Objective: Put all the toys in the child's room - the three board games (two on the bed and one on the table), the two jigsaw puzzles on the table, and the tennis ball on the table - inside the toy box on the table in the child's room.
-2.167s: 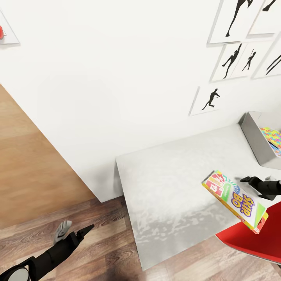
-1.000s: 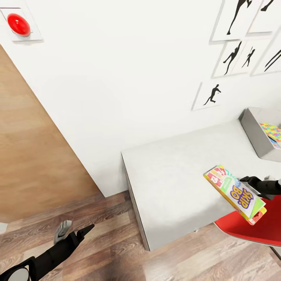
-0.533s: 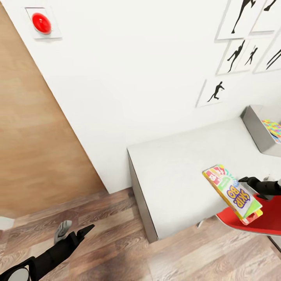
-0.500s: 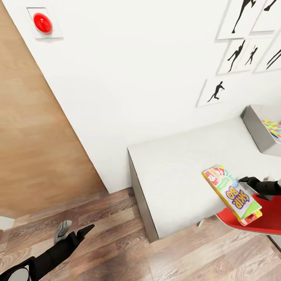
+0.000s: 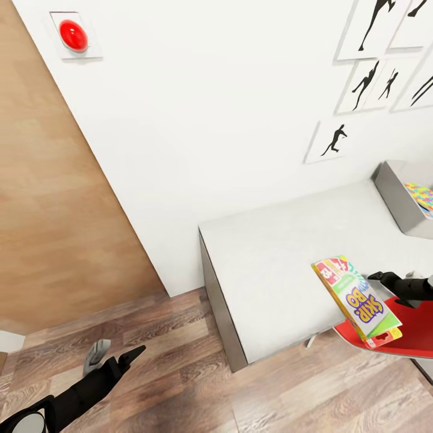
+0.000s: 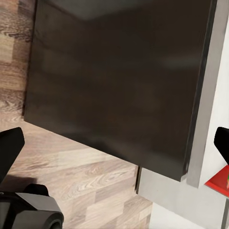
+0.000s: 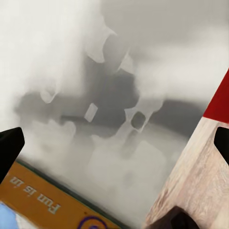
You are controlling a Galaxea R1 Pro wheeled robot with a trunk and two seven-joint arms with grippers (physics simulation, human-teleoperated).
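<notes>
My right gripper [image 5: 385, 279] is open and empty beside a colourful Skip-Bo board game box [image 5: 356, 300], which lies at the near edge of the grey table [image 5: 270, 258]. The box's orange edge [image 7: 43, 202] shows in the right wrist view above the table top. The grey toy box [image 5: 394, 201] stands at the table's far right, cut by the picture's edge, with a bright jigsaw puzzle [image 5: 421, 197] inside it. My left gripper [image 5: 113, 355] is low at the left over the floor, open and holding nothing.
A red chair [image 5: 409, 340] sits under my right hand at the table's near side. The white wall behind carries silhouette pictures [image 5: 334, 141] and a red button [image 5: 73, 35]. A wooden door panel [image 5: 48, 198] stands left, with wood floor [image 5: 174, 385] below.
The camera has moved: the table and wall shifted right and the red button came into view. The board game stays at the table's near edge. The left arm is unchanged.
</notes>
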